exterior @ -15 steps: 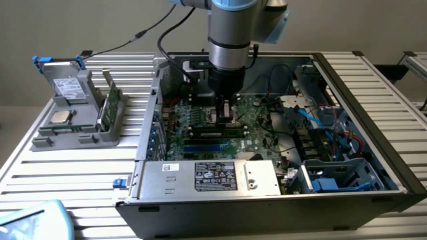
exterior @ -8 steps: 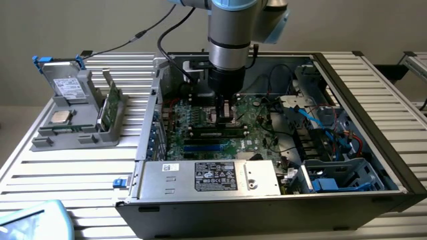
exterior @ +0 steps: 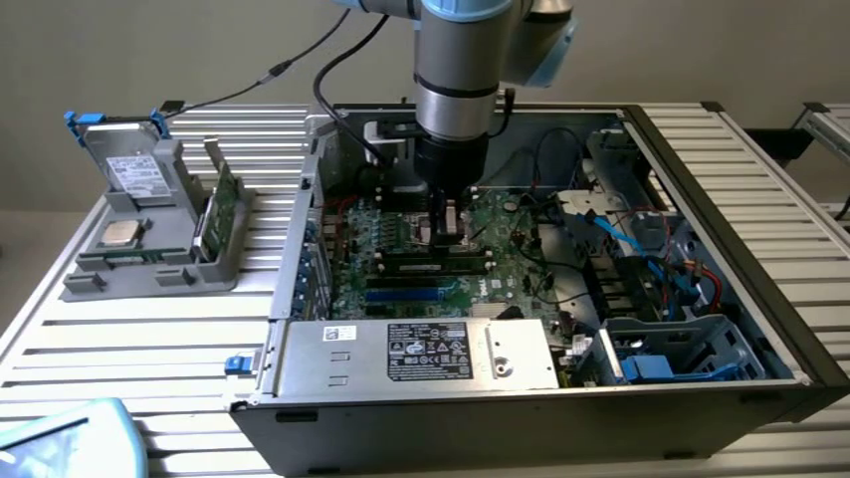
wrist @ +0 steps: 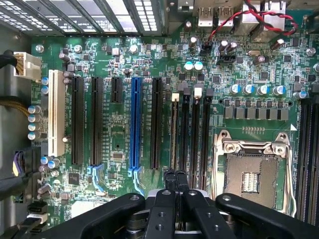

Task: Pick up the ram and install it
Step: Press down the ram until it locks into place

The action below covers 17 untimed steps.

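Observation:
Inside the open computer case point(exterior: 783, 329), the ram point(exterior: 428, 265) lies along a memory slot on the green motherboard point(exterior: 398, 239). In the wrist view the ram point(wrist: 174, 134) is edge-on, a thin strip in the slot beside the empty black slots. My gripper point(exterior: 448, 239) reaches straight down from the arm onto the ram's top edge. Its black fingers point(wrist: 170, 181) are pressed together with nothing between them, and my gripper point(wrist: 175, 174) sits right over the strip. I cannot tell whether the tips touch it.
The empty processor socket point(wrist: 249, 174) lies beside the memory slots. A grey holder point(exterior: 146, 269) outside the case, at the exterior view's left, carries an upright green board point(exterior: 217, 204), a square silver chip point(exterior: 122, 232) and a blue-handled drive point(exterior: 133, 169). Power supply point(exterior: 425, 354) and cables point(exterior: 638, 249) crowd the case.

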Each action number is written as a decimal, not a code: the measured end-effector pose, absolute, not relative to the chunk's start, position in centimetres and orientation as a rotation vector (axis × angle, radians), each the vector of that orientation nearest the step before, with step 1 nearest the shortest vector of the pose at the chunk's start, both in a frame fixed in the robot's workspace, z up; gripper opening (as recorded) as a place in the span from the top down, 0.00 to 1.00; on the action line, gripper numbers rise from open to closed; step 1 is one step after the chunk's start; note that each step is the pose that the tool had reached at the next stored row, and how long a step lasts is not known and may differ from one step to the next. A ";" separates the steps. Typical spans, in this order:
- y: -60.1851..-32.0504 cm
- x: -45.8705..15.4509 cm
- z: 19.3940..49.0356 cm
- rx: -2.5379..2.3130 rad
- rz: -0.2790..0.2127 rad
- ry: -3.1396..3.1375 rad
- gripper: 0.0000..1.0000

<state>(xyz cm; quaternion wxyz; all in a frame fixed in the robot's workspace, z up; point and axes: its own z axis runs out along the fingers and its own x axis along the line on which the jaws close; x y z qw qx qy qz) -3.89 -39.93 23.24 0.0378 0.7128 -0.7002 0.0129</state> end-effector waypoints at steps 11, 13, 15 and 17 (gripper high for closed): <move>-39.9 -3.9 23.2 2.021 0.029 -2.305 0.89; -39.9 -3.9 23.3 1.996 0.028 -2.326 0.89; -39.9 -3.9 23.3 1.970 0.027 -2.348 0.89; -39.9 -3.9 23.3 1.938 0.025 -2.374 0.89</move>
